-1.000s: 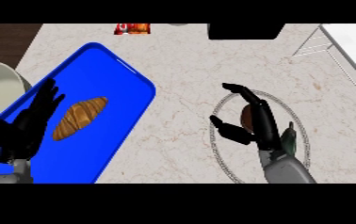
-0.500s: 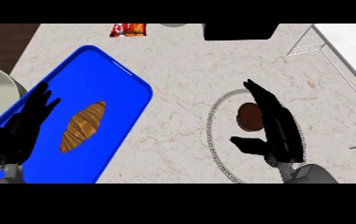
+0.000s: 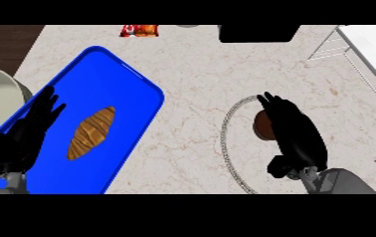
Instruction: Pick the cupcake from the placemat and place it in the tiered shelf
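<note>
A wide strip of counter [image 3: 198,81] is left bare between the blue tray [image 3: 149,89] and the round placemat [image 3: 226,131].

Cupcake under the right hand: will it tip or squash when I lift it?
Probably light: the cupcake looks small beside the right hand. Being brown cake, it is likely soft, so curled fingers could squash it. Its round outline suggests it may roll if tipped.

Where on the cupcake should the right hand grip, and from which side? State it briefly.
Grip the cupcake round its sides, coming down from above and its right. It looks round from above, so any opposing sides serve, and the right hand hangs open over that edge.
</note>
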Available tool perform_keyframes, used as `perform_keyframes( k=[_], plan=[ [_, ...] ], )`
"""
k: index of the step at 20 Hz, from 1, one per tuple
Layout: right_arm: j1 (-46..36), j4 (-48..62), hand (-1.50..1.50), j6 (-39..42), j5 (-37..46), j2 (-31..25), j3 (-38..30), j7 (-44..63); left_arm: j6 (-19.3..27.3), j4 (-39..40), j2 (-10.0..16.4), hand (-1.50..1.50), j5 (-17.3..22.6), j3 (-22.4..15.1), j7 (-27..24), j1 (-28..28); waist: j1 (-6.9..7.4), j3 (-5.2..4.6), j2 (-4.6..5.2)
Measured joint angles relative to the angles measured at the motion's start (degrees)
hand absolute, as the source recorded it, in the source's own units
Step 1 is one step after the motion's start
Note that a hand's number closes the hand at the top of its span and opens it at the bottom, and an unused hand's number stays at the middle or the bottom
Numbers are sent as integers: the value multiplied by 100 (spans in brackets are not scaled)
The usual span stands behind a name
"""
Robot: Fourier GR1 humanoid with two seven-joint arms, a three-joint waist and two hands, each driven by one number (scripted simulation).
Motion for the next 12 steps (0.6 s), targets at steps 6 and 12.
perform_keyframes(
  k=[6,12],
  plan=[
    [-477,-53,-150,1288,45,150,132,757,-98,36,-34,0,0,40,-74,-2,39,19,16],
    [-522,115,-150,1701,106,141,-58,658,-231,230,-35,0,-4,135,-99,-149,26,32,20]
  ],
)
